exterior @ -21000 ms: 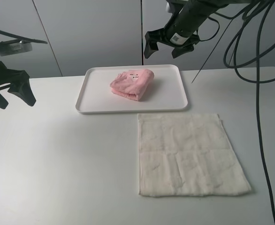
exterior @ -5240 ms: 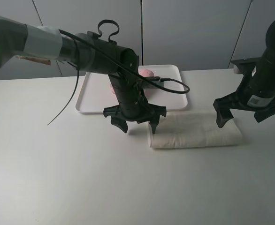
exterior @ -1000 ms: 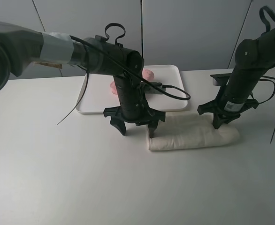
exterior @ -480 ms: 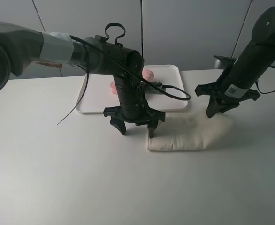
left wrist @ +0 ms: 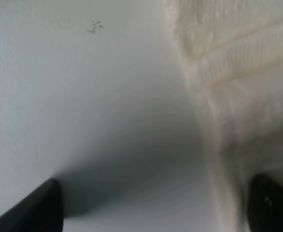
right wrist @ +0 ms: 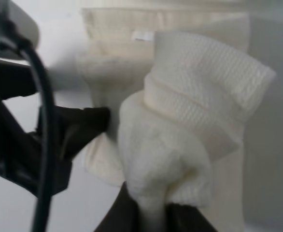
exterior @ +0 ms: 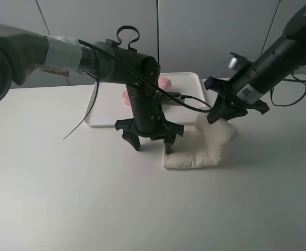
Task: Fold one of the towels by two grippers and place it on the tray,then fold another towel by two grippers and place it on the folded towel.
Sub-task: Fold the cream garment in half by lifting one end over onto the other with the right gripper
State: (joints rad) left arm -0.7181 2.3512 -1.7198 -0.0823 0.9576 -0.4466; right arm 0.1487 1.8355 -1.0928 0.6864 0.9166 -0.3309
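The cream towel [exterior: 192, 155], folded into a long strip, lies on the table in front of the tray [exterior: 105, 107]. My right gripper [exterior: 219, 114] is shut on its right end and holds that end raised, bent over toward the left. The bunched cloth [right wrist: 180, 140] fills the right wrist view above the gripper [right wrist: 150, 218]. My left gripper [exterior: 149, 140] stands open, straddling the strip's left end, one fingertip [exterior: 168, 148] at the cloth. In the left wrist view the towel edge [left wrist: 238, 82] runs by the open gripper [left wrist: 153, 210]. The pink towel [exterior: 164, 83] lies folded on the tray, mostly hidden by the left arm.
The left arm's black cable [exterior: 192, 101] loops over the tray's right part toward the right gripper. The left gripper's finger [right wrist: 81, 126] and cable [right wrist: 41, 121] show close to the towel in the right wrist view. Grey wall panels stand behind the table.
My right gripper has risen and moved left with the cream towel's right end, folding the strip over toward the left gripper. The left arm has come down to the strip's left end, open.
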